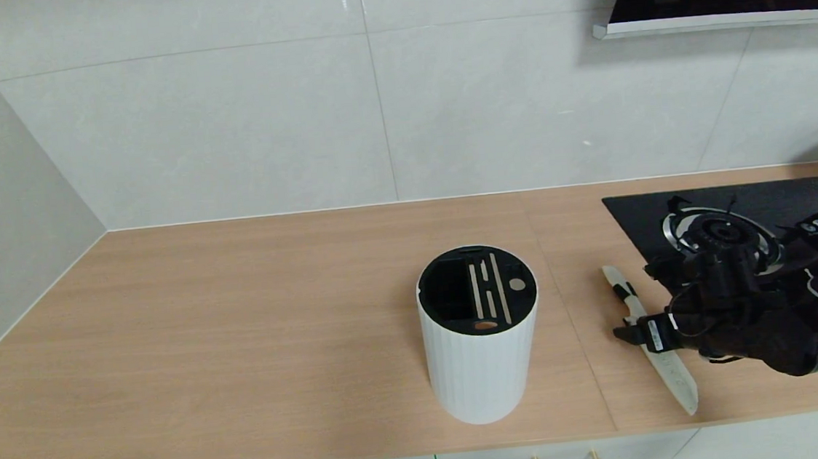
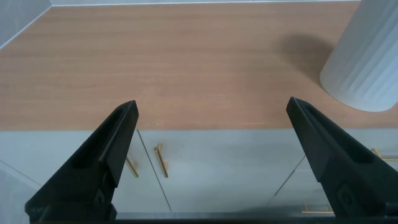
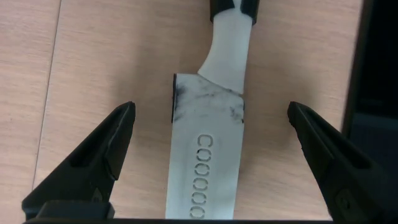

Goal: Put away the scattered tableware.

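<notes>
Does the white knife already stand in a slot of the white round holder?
No, the white-bladed knife lies flat on the wooden counter, beside the white ribbed cylindrical holder.

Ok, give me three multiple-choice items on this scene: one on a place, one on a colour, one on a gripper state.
1. Where does the knife lie, relative to the holder and stove?
A. left of the holder
B. between holder and stove
C. inside the holder

2. What colour is the holder's wall?
A. white
B. black
C. red

3. How is the right gripper?
A. shut on the knife
B. open above the knife
C. shut and empty

Answers:
1 B: the head view shows the knife flat on the counter between them.
2 A: the ribbed wall is white; only the top is black.
3 B: in the right wrist view its fingers stand wide, one on each side of the blade.
</notes>
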